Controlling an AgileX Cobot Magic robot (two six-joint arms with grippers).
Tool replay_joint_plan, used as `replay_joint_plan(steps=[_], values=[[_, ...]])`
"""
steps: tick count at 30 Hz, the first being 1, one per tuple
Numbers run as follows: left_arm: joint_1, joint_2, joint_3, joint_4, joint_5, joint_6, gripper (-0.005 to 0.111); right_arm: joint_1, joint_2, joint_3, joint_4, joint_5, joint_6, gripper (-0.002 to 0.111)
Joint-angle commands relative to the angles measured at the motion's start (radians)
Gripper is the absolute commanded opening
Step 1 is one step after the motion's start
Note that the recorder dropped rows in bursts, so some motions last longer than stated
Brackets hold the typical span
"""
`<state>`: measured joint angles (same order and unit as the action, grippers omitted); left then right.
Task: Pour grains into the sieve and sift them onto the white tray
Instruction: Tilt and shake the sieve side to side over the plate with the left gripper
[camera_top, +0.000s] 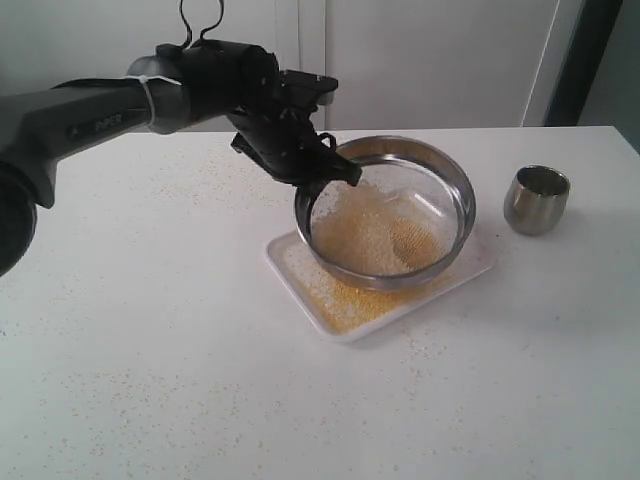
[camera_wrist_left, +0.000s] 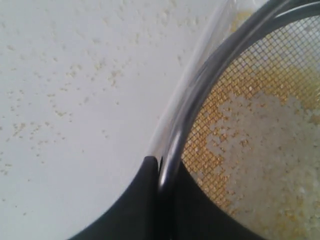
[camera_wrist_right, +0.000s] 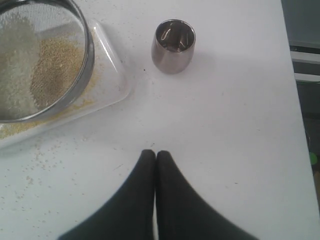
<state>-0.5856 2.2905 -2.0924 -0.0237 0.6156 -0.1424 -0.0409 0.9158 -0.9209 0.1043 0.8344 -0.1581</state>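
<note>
One sieve (camera_top: 400, 281), left gripper (camera_top: 322, 178) clamping rim (arm lettering (camera_top: 98, 124) illegible).

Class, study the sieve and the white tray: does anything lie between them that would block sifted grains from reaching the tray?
Nothing visible does. The left gripper holds the sieve by its rim directly over the white tray, whose surface carries only fallen yellow grains. The steel cup stands apart.
</note>
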Motion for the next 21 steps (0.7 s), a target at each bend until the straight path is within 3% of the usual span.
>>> replay_joint_plan(steps=[1, 3, 5, 7, 9, 11, 13, 15, 17, 21], values=[[0.012, -0.022, -0.035, -0.036, 0.097, -0.123, 0.000, -0.009, -0.006, 0.003, -0.004, -0.012, 0.003, 0.000], [-0.009, -0.028, -0.045, -0.104, 0.149, 0.027, 0.000, -0.009, -0.006, 0.003, -0.004, -0.012, 0.003, 0.000], [-0.023, -0.029, -0.047, -0.048, 0.069, 0.074, 0.000, -0.009, -0.006, 0.003, -0.004, -0.012, 0.008, 0.000], [-0.011, -0.008, -0.047, 0.034, 0.014, -0.123, 0.000, -0.009, -0.006, 0.003, -0.004, -0.012, 0.025, 0.000], [0.008, 0.002, -0.049, -0.044, 0.060, -0.245, 0.000, -0.009, -0.006, 0.003, -0.004, -0.012, 0.021, 0.000], [0.003, -0.001, -0.051, -0.191, 0.094, -0.049, 0.000, -0.009, -0.006, 0.003, -0.004, -0.014, 0.023, 0.000], [-0.009, -0.008, -0.051, -0.201, 0.062, 0.161, 0.000, -0.009, -0.006, 0.003, -0.004, -0.012, 0.023, 0.000], [0.001, 0.002, -0.051, -0.118, 0.024, 0.017, 0.000, -0.009, -0.006, 0.003, -0.004, -0.012, 0.023, 0.000], [0.030, 0.013, -0.051, -0.128, 0.085, -0.208, 0.000, -0.009, -0.006, 0.003, -0.004, -0.014, 0.023, 0.000], [0.010, 0.003, -0.051, -0.281, 0.139, 0.148, 0.000, -0.009, -0.006, 0.003, -0.004, -0.014, 0.023, 0.000]])
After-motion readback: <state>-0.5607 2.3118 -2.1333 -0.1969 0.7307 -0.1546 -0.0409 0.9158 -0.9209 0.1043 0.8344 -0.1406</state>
